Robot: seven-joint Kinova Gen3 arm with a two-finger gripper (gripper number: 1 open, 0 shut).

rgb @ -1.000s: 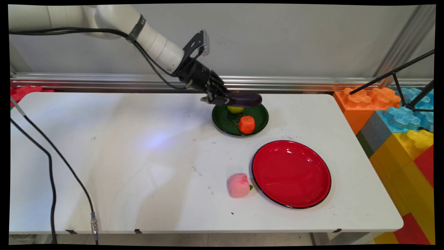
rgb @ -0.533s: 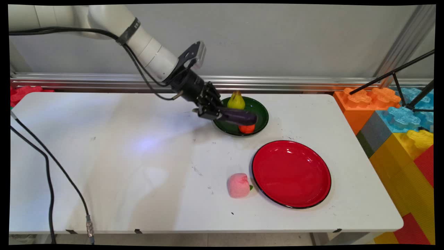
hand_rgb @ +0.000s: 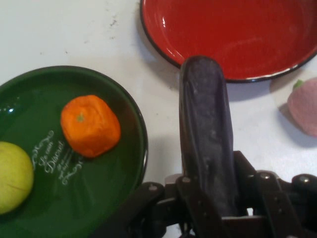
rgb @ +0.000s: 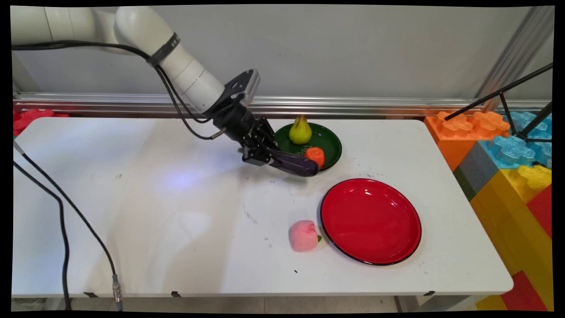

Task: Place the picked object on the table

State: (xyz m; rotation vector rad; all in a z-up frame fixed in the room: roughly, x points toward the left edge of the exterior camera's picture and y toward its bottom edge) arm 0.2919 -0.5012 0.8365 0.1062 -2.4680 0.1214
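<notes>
Purple eggplant (rgb: 295,163) between tilted fingers (hand_rgb: 198,208)

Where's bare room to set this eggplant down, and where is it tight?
The red plate is bare. The table's whole left half, left of the pink fruit, is open. Crowded: the green plate holds a pear and orange, right by the gripper holding the eggplant.

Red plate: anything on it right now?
No. The red plate is bare; the eggplant is held in the gripper above the table.
</notes>
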